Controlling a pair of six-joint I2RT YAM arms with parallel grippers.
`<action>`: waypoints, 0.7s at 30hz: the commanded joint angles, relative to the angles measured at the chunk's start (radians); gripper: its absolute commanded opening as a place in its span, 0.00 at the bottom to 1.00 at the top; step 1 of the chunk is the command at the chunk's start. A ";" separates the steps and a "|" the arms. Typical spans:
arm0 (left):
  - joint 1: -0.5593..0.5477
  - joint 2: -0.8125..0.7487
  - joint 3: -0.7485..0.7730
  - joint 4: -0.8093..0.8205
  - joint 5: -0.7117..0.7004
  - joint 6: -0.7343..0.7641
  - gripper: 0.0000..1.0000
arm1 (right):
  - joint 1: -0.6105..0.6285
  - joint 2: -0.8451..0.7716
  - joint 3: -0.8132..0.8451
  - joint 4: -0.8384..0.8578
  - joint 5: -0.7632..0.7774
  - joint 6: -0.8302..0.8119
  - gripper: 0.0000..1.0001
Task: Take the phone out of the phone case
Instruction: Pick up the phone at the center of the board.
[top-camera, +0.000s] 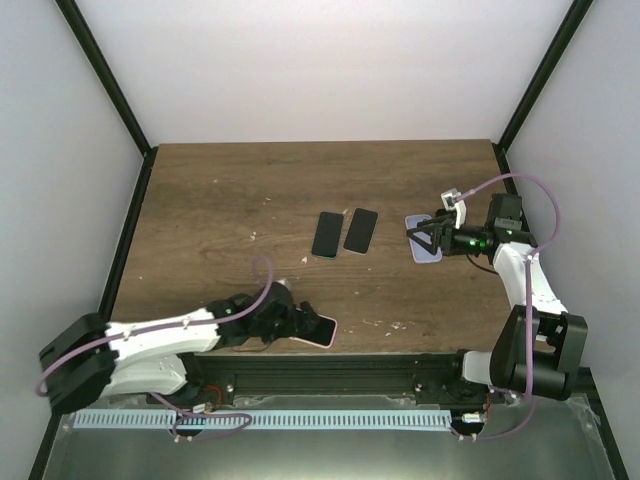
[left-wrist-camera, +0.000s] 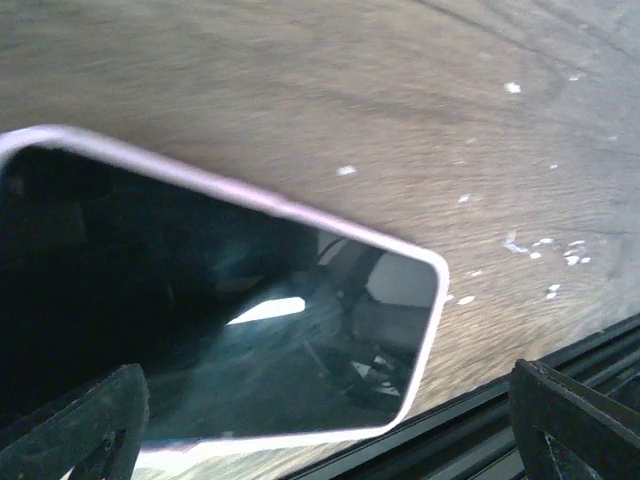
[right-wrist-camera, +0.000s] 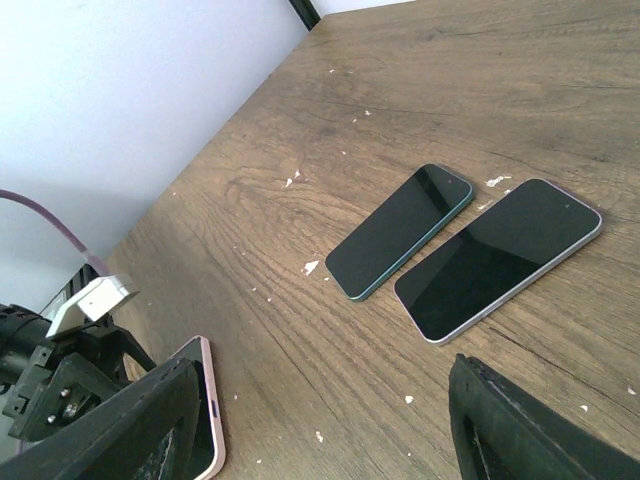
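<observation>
One phone (top-camera: 318, 331) with a pale pink rim lies screen-up at the near edge of the table (top-camera: 250, 190), left of the middle, and it is the one I am watching. Its long axis runs roughly left to right along the table's front edge. The free end points right, and the other end sits under the left gripper (top-camera: 300, 326). On my left wrist camera the dark glass fills much of the view, blurred, showing only reflections. I cannot tell whether the pink rim is a case or the phone's own frame. The left gripper's fingers stand wide, one low on each side of that view, and the right-hand one is clear of the phone's edge.

On the right side of the table a flat lilac case (top-camera: 428, 252) lies with its long axis running away from me. The right gripper (top-camera: 420, 236) hangs over it and covers its middle, so I cannot make out which face is up. My right wrist camera shows that gripper's fingers apart with wood between them, and the case is out of that view.

Between the arms lie a green-edged phone (right-wrist-camera: 400, 230) and a larger silver-edged phone (right-wrist-camera: 500, 258), side by side with dark screens, nearly parallel, close but apart. White flecks (left-wrist-camera: 345, 170) dot the wood.
</observation>
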 joint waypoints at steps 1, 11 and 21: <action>-0.003 0.177 0.067 0.071 0.048 0.015 1.00 | 0.003 -0.018 0.021 -0.012 -0.024 -0.016 0.70; -0.065 0.443 0.458 -0.134 -0.105 0.248 0.99 | 0.002 -0.031 0.022 -0.022 -0.030 -0.026 0.70; -0.158 0.158 0.227 -0.289 -0.049 0.117 1.00 | 0.003 -0.060 0.035 -0.038 -0.047 -0.043 0.70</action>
